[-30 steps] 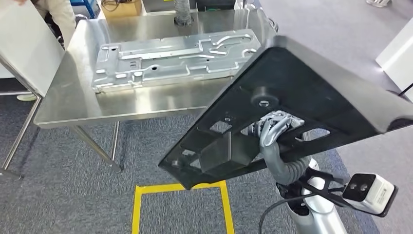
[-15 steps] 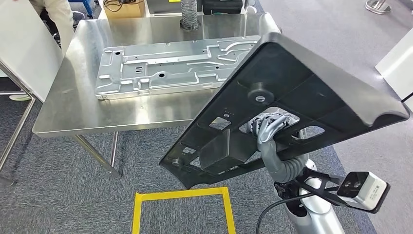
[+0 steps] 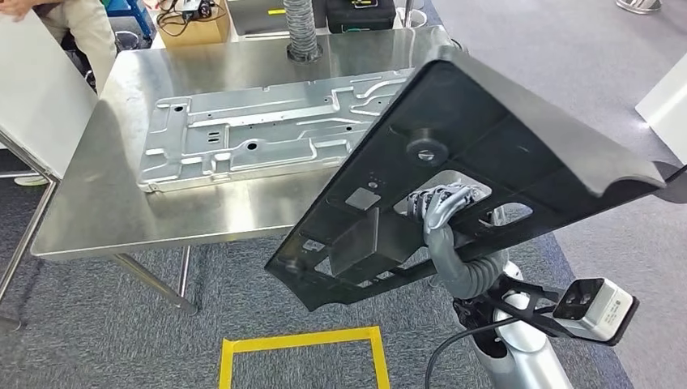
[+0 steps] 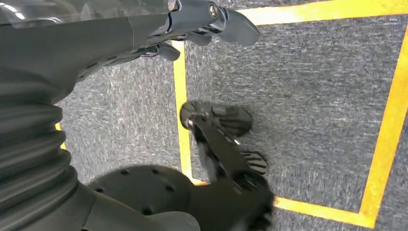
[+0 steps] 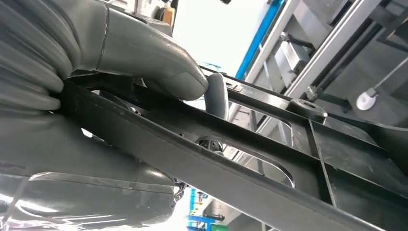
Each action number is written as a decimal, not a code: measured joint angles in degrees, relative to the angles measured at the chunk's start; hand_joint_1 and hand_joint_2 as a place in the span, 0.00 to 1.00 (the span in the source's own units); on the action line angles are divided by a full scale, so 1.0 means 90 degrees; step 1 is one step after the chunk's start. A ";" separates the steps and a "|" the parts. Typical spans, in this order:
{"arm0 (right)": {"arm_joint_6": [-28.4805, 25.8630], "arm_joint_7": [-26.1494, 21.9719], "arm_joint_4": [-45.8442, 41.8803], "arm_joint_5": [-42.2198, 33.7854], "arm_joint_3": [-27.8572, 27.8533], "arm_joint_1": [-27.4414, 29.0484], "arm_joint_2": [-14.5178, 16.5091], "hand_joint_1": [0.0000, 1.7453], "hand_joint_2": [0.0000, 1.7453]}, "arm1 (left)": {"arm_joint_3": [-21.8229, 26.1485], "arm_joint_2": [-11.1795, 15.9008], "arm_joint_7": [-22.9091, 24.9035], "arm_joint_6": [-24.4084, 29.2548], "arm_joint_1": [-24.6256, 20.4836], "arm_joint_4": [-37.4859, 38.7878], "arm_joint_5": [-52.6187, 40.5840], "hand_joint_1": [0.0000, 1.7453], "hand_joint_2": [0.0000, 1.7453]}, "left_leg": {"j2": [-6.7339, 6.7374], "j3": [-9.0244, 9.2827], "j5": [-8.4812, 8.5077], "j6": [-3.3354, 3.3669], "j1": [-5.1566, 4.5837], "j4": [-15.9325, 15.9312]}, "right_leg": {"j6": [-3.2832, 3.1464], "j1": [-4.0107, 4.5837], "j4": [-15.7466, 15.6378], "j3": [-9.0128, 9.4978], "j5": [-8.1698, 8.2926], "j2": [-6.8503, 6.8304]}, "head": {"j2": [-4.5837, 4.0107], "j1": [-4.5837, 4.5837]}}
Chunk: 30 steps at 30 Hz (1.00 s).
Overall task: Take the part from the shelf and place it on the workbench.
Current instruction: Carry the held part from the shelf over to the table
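While the right hand grips the big black part through a hole, lower right of frame, the bench waits upper left (part not down yet). Left hand holds nothing, fingers loosely apart.

No lettering, label, brand mark or number can be read anywhere in these views. The black plastic part, the stamped metal panel on the steel surface and the yellow tape lines on the carpeted floor carry no legible text.
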 joint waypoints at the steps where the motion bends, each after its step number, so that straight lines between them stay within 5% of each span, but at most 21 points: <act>1: -0.0004 0.0011 0.0001 0.0013 0.0011 0.0004 0.0001 1.00 1.00 | 0.0001 0.0001 0.0008 0.0007 0.0011 0.0000 -0.0002 0.00 1.00 | 0.0000 -0.0155 -0.0065 -0.0011 0.0001 0.0121 | 0.0001 0.0002 0.0001 0.0060 -0.0052 0.0012 | 0.0001 -0.0001; 2: -0.0010 0.0021 0.0001 0.0024 0.0021 0.0006 0.0001 1.00 1.00 | 0.0002 0.0001 0.0016 0.0014 0.0021 0.0000 -0.0005 0.00 1.00 | 0.0001 -0.0216 0.0003 -0.0013 0.0002 0.0041 | 0.0008 0.0002 0.0003 0.0133 -0.0110 0.0025 | 0.0001 -0.0001; 5: -0.0030 0.0031 0.0005 0.0041 0.0046 0.0004 0.0007 1.00 1.00 | 0.0005 0.0005 0.0028 0.0029 0.0040 0.0001 -0.0021 0.00 1.00 | -0.0002 -0.0020 0.0850 0.0034 -0.0006 -0.1046 | 0.0059 0.0006 0.0026 0.0363 -0.0306 0.0047 | 0.0000 -0.0002; 7: -0.0041 0.0037 0.0012 0.0047 0.0063 0.0001 0.0019 1.00 1.00 | 0.0007 0.0008 0.0032 0.0032 0.0040 0.0001 -0.0028 0.00 1.00 | -0.0005 0.0068 0.1154 0.0098 -0.0032 -0.1489 | 0.0125 0.0021 0.0049 0.0420 -0.0401 0.0058 | 0.0001 -0.0002; 11: -0.0070 0.0043 0.0013 0.0059 0.0078 -0.0008 0.0034 1.00 1.00 | 0.0008 0.0013 0.0032 0.0032 0.0028 0.0000 -0.0036 0.00 1.00 | -0.0013 0.0237 0.1096 0.0241 -0.0020 -0.1600 | 0.0257 0.0020 0.0268 0.0424 -0.0491 0.0053 | 0.0001 0.0007; 13: -0.0092 0.0039 0.0013 0.0068 0.0082 -0.0022 0.0035 1.00 1.00 | 0.0008 0.0017 0.0023 0.0032 0.0018 0.0000 -0.0046 0.00 1.00 | -0.0015 0.0358 0.1043 0.0293 -0.0004 -0.1643 | 0.0322 -0.0010 0.0866 0.0092 -0.0671 0.0035 | 0.0000 0.0036; 15: -0.0109 0.0033 0.0014 0.0087 0.0089 -0.0002 0.0035 1.00 1.00 | 0.0008 0.0021 0.0015 0.0032 0.0014 0.0000 -0.0055 0.00 1.00 | -0.0017 0.0445 0.0958 0.0313 -0.0005 -0.1652 | 0.0381 -0.0037 0.1635 -0.0462 -0.0953 0.0028 | 0.0000 0.0055; 17: -0.0138 0.0033 0.0018 0.0089 0.0106 0.0022 0.0034 1.00 1.00 | 0.0009 0.0021 0.0010 0.0032 0.0023 0.0000 -0.0064 0.00 1.00 | -0.0024 0.0574 0.0846 0.0299 -0.0005 -0.1652 | 0.0402 -0.0061 0.1846 -0.0787 -0.0964 0.0021 | 0.0001 0.0056; 20: -0.0315 0.0091 0.0034 -0.0054 0.0143 -0.0109 0.0016 1.00 1.00 | 0.0009 0.0021 0.0012 0.0032 0.0034 0.0001 -0.0100 0.00 1.00 | -0.0028 0.0825 0.0652 0.0241 -0.0008 -0.1654 | 0.0347 -0.0066 0.0837 -0.0607 -0.0154 -0.0018 | 0.0000 0.0062; 22: -0.0482 0.0161 0.0052 -0.0221 0.0170 -0.0267 -0.0032 1.00 1.00 | 0.0010 0.0027 0.0022 0.0032 0.0007 0.0000 -0.0121 0.00 1.00 | -0.0030 0.0910 0.0550 0.0176 -0.0017 -0.1670 | 0.0261 -0.0025 0.0280 -0.0477 0.0216 -0.0050 | 0.0001 0.0053; 26: -0.0644 0.0220 0.0070 -0.0423 0.0254 -0.0431 -0.0144 1.00 1.00 | 0.0030 0.0054 0.0035 0.0042 -0.0037 -0.0002 -0.0121 0.00 1.00 | -0.0026 0.0929 0.0529 0.0038 -0.0018 -0.1516 | 0.0085 -0.0014 0.0106 -0.0349 0.0218 -0.0027 | 0.0001 0.0031; 28: -0.0654 0.0204 0.0084 -0.0460 0.0291 -0.0466 -0.0173 1.00 1.00 | 0.0041 0.0057 0.0034 0.0056 -0.0043 -0.0002 -0.0117 0.00 1.00 | -0.0027 0.0634 0.0419 0.0000 -0.0008 -0.0950 | 0.0009 -0.0023 0.0062 -0.0216 0.0152 -0.0025 | 0.0001 0.0017; 30: -0.0651 0.0168 0.0111 -0.0475 0.0334 -0.0480 -0.0191 1.00 1.00 | 0.0052 0.0055 0.0032 0.0067 -0.0039 -0.0002 -0.0115 0.00 1.00 | -0.0028 0.0111 0.0107 -0.0037 -0.0005 -0.0137 | -0.0040 -0.0001 0.0055 -0.0117 0.0061 -0.0023 | 0.0001 0.0009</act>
